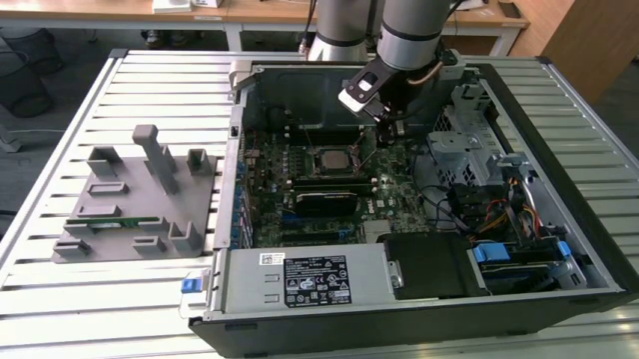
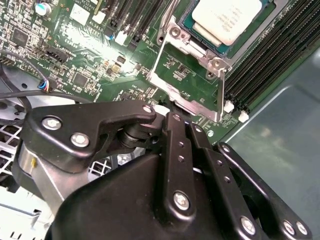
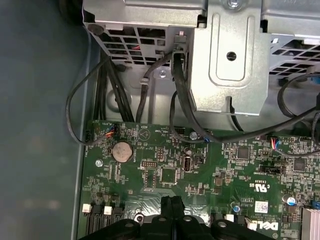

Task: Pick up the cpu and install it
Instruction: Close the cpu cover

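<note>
1. The cpu (image 2: 230, 17) sits flat on the motherboard, silvery top up, right beside the metal socket frame (image 2: 215, 64).
2. The gripper (image 3: 172, 201) hangs near that frame with its fingers pinched together on nothing, clear of the chip.

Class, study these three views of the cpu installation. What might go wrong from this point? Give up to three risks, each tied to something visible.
1. The shut gripper sits low by the metal frame; a slip might scrape the motherboard.
2. The cpu lies uncovered beside that frame; a knock might shift it.
3. Loose black cables beside the board might snag the arm.
</note>
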{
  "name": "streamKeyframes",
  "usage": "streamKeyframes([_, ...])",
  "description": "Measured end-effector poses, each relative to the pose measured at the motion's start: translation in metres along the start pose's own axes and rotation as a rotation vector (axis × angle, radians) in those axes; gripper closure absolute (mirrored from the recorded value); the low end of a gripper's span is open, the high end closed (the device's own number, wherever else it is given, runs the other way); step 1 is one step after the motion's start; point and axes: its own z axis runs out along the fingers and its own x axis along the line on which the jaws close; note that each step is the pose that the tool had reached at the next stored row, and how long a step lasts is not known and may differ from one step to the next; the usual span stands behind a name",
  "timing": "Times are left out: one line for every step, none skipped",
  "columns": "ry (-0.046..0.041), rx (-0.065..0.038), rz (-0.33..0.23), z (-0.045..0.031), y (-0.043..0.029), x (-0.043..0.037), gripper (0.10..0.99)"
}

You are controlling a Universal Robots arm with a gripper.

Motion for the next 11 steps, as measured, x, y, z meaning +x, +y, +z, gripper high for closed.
streamKeyframes([0.0000, 0.000, 0.000, 0.0003, -0.0001, 0.0000, 0.980])
streamKeyframes([0.0000, 0.001, 0.000, 0.0008, -0.0003, 0.0000, 0.980])
streamKeyframes([0.0000, 0.001, 0.000, 0.0011, -0.0006, 0.0000, 0.980])
streamKeyframes([-0.0001, 0.001, 0.000, 0.0013, -0.0009, 0.0000, 0.980])
streamKeyframes([-0.0001, 0.001, 0.000, 0.0016, -0.0012, 0.0000, 0.980])
streamKeyframes([-0.0002, 0.001, 0.000, 0.0018, -0.0015, 0.0000, 0.980])
streamKeyframes([-0.0001, 0.001, 0.000, 0.0021, -0.0018, 0.0001, 0.980])
streamKeyframes([0.0000, 0.001, 0.000, 0.0023, -0.0020, 0.0001, 0.980])
streamKeyframes([-0.0001, 0.001, 0.000, 0.0024, -0.0023, 0.0001, 0.980])
streamKeyframes([-0.0001, 0.001, 0.000, 0.0026, -0.0027, 0.0001, 0.980])
streamKeyframes([-0.0001, 0.001, 0.000, 0.0028, -0.0029, 0.0001, 0.980])
